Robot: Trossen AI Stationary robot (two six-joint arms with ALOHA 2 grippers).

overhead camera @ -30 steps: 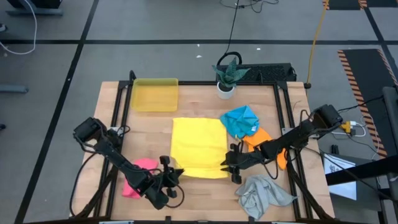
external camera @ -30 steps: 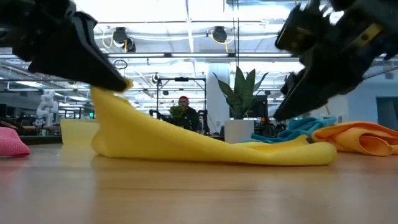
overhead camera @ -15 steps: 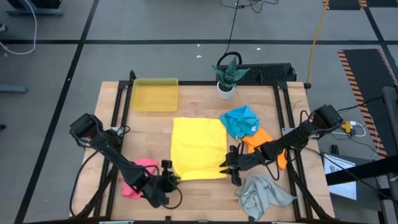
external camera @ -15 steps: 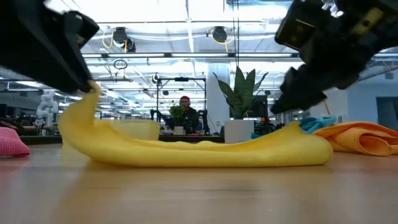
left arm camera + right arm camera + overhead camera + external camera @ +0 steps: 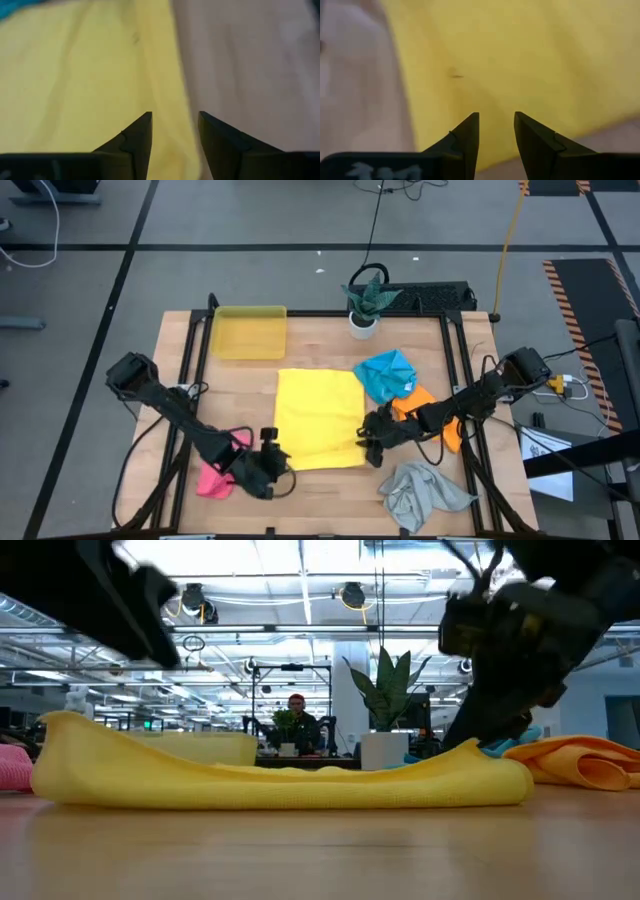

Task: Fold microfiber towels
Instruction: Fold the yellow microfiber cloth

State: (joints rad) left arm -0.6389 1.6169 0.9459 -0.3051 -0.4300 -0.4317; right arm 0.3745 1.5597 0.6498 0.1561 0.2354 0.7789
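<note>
The yellow towel [image 5: 318,418] lies spread flat at the table's middle; in the low view it [image 5: 280,775] rests along the tabletop. My left gripper [image 5: 277,461] hovers open above the towel's near left corner [image 5: 165,75], clear of it. My right gripper [image 5: 366,448] stands open at the near right corner [image 5: 470,65], pointing slantwise down. A pink towel [image 5: 213,472] lies under my left arm. Blue [image 5: 388,373] and orange [image 5: 425,408] towels lie at the right, and a crumpled grey one [image 5: 425,490] at the near right. My right gripper's fingers [image 5: 490,730] reach down to the top of the yellow towel's right end [image 5: 470,755]. I cannot tell whether they touch it.
A translucent yellow tray [image 5: 249,331] stands at the far left. A potted plant [image 5: 364,305] sits at the far edge. Bare wood shows along the near edge, between the pink and grey towels.
My left gripper carried the yellow towel's raised near left corner toward the table's left and let it go. That corner has dropped, and the towel now lies spread flat. My right gripper has rolled and come down to the towel's right end.
</note>
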